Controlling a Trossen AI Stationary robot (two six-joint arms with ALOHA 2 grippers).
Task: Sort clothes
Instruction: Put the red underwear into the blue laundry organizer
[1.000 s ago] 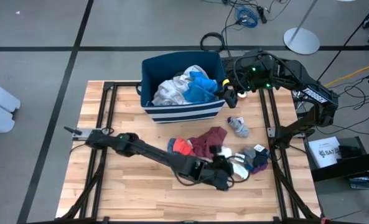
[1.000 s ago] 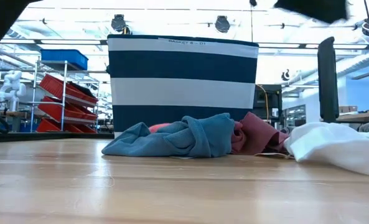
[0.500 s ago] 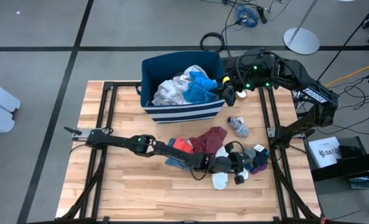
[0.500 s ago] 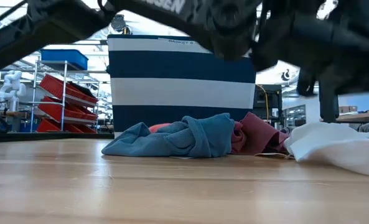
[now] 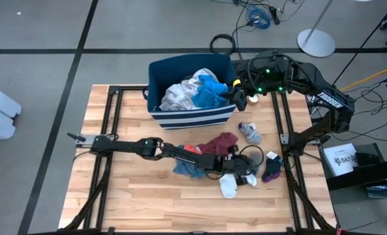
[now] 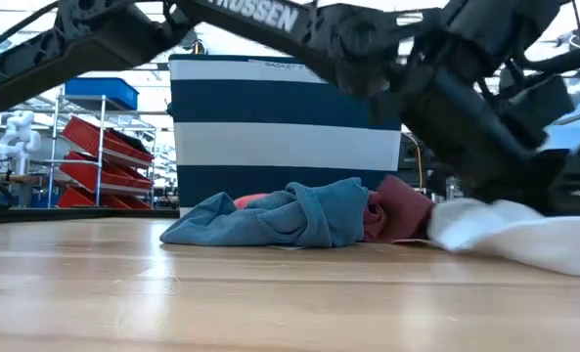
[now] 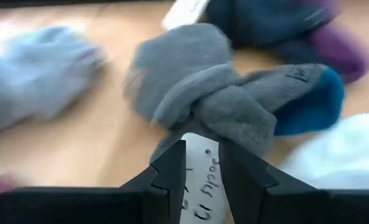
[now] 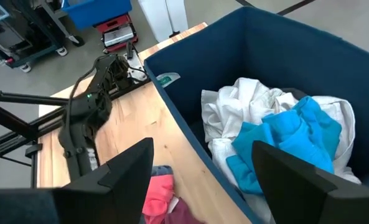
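Loose clothes lie on the table's right half: a red piece (image 5: 192,151), a maroon one (image 5: 219,145), a blue-grey one (image 5: 188,168), a white sock (image 5: 229,188), a grey sock (image 5: 250,132) and dark socks (image 5: 271,166). My left gripper (image 5: 248,177) is low over this pile, its fingers a narrow gap apart around a white printed tag (image 7: 200,177). A knotted grey sock pair (image 7: 203,93) lies just ahead of it. My right gripper (image 5: 242,98) hangs open beside the navy striped bin (image 5: 193,121), which holds white and blue garments. My left gripper (image 7: 201,163) has the white printed tag (image 7: 203,155) between its two fingers, coming in slanting downward from the table's left. What the tag belongs to is hidden under the fingers, and I cannot tell whether they also touch the grey sock pair.
The bin (image 6: 288,127) stands at the table's far middle, behind the blue-grey (image 6: 290,215) and maroon (image 6: 402,205) pieces. White cloth (image 6: 524,240) lies under my left arm. Bare wood stretches across the table's left half and near edge (image 5: 141,209).
My left gripper has come down from well above the table onto the sock pile, shifting toward the far edge and slightly right. Its arm now fills the top of the low view. The white cloth's end under it has bunched up.
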